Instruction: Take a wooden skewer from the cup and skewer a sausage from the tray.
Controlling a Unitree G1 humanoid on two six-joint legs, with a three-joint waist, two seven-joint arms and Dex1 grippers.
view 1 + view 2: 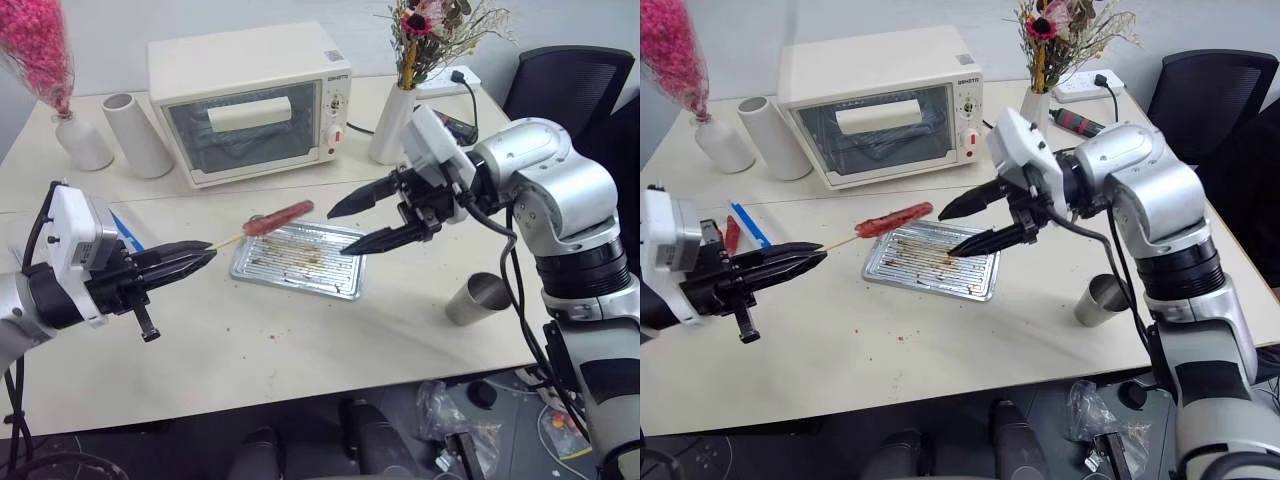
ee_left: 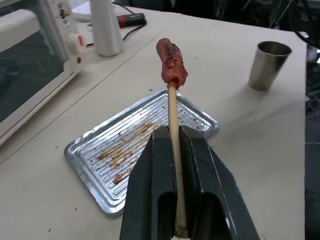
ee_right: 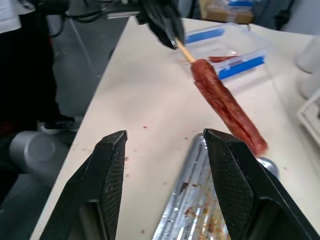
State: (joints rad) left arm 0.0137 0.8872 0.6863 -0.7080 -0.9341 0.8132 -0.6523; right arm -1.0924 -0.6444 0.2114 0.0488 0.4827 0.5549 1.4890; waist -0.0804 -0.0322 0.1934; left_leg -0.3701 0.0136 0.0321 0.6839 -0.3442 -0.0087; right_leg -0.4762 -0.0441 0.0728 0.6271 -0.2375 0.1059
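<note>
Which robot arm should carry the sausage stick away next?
Left. Its fingers are shut on the wooden skewer with the sausage stuck on it, above the tray. The right gripper is open, holding nothing.

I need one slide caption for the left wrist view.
Left gripper holds thin wooden skewer bearing dark-red sausage above ribbed silver tray.

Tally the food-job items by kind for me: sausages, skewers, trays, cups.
Sausages: at least 2, one in the blue-striped bag and the sausage stuck on the skewer's tip, in the air over the tray's edge.
Skewers: 1, the skewer held in the left gripper.
Trays: 1, the tray, with only stains on it.
Cups: 1, the cup, standing upright.
Total: at least 5
</note>
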